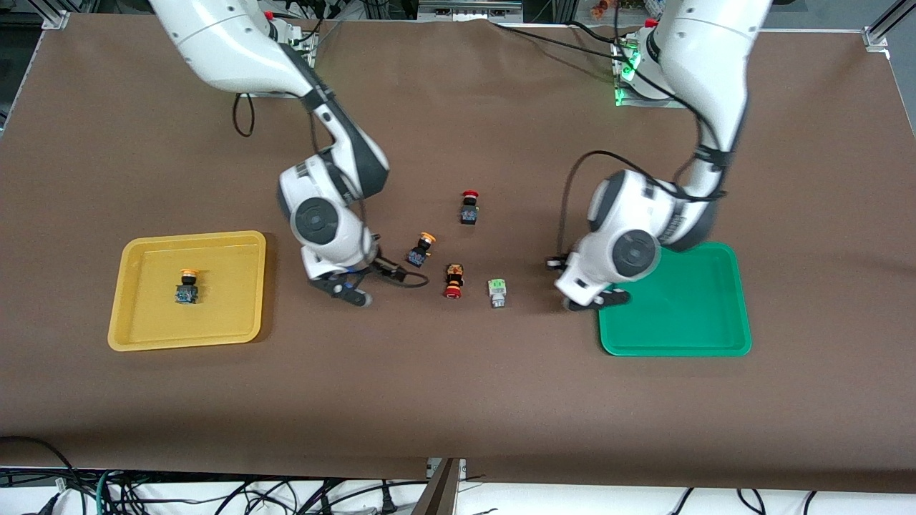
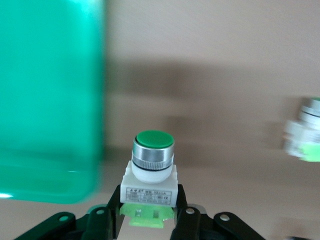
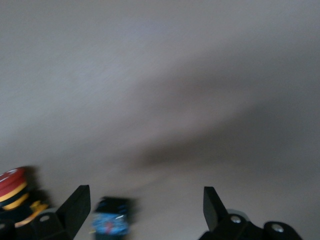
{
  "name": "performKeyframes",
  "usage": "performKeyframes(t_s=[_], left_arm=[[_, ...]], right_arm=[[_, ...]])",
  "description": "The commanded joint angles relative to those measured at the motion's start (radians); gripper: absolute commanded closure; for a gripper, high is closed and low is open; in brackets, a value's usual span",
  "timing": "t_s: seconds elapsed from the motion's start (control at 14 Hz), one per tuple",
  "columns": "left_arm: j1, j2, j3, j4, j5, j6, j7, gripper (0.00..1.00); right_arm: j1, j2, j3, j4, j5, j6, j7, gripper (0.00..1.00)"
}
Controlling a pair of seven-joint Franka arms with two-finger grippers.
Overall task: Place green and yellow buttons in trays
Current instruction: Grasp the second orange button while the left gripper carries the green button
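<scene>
Jaws clamped on a green-capped button (image 2: 151,176), the left gripper (image 1: 597,300) sits low at the edge of the green tray (image 1: 705,336) that faces the middle of the worktop (image 1: 458,400); its wrist view shows the black fingers (image 2: 184,222) pressed to either side of the switch's white body, the round green cap and silver collar standing upright between them, and the tray's rim just beside it. The right gripper (image 3: 145,210), jaws spread wide and holding nothing, hangs low over the bare brown surface between the yellow tray (image 1: 143,332) and the cluster of loose switches at mid-worktop; its wrist view catches a blue-bodied button between the spread fingers, farther off, and a red-capped one at the frame's edge. In that cluster, a yellow-capped button on a blue-black body (image 1: 421,250) stands nearest the right gripper, tilted; a red-capped button with a black body (image 1: 469,207) stands farther from the front camera; a red-capped button with an orange-black body (image 1: 454,280) lies on its side nearer the camera; and a second pale green button (image 1: 497,292) lies just beside that one, toward the left arm's end, apart from the green tray. Another yellow-capped button (image 1: 187,285) rests inside the yellow tray, roughly at its middle. The green tray's floor, where it shows, is bare.
</scene>
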Motion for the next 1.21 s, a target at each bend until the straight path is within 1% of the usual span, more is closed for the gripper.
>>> performKeyframes(t_s=[0.0,0.14,0.29,0.43,0.57,0.64,0.71,0.79,0.86,1.0,1.14], left_arm=[[0.043,-0.011,-0.01,0.042,0.143,-0.103,0.044,1.0],[0.119,0.0,-0.009,0.039,0.152,-0.092,0.192,1.0],[0.202,0.049,-0.009,0.045,0.163,-0.031,0.308,1.0],[0.265,0.069,-0.009,0.045,0.209,-0.008,0.38,1.0],[0.298,0.1,-0.01,0.045,0.21,0.039,0.446,1.0],[0.311,0.114,-0.01,0.042,0.197,0.082,0.484,0.82],[0.316,0.118,-0.016,0.042,0.186,0.098,0.494,0.39],[0.313,0.117,-0.019,0.045,0.14,0.098,0.489,0.0],[0.319,0.111,-0.019,0.051,0.076,0.095,0.5,0.0],[0.304,0.094,-0.021,0.073,0.039,0.084,0.489,0.0],[0.267,0.082,-0.052,0.113,0.034,0.035,0.471,0.0]], right_arm=[[0.059,0.031,-0.013,0.038,-0.008,0.035,0.113,0.0],[0.099,0.048,-0.017,0.05,-0.034,0.035,0.147,0.0],[0.108,0.059,-0.017,0.047,-0.06,0.035,0.164,0.0],[0.116,0.071,-0.017,0.042,-0.066,0.035,0.164,0.0],[0.121,0.086,-0.016,0.042,-0.086,0.039,0.164,0.01],[0.127,0.092,-0.017,0.039,-0.096,0.053,0.164,0.24],[0.127,0.095,-0.017,0.039,-0.096,0.062,0.163,0.59],[0.127,0.098,-0.016,0.041,-0.096,0.064,0.163,0.85],[0.125,0.098,-0.017,0.042,-0.093,0.064,0.164,1.0],[0.116,0.088,-0.017,0.05,-0.096,0.059,0.143,1.0],[0.079,0.057,-0.035,0.064,-0.097,0.017,0.077,1.0]])
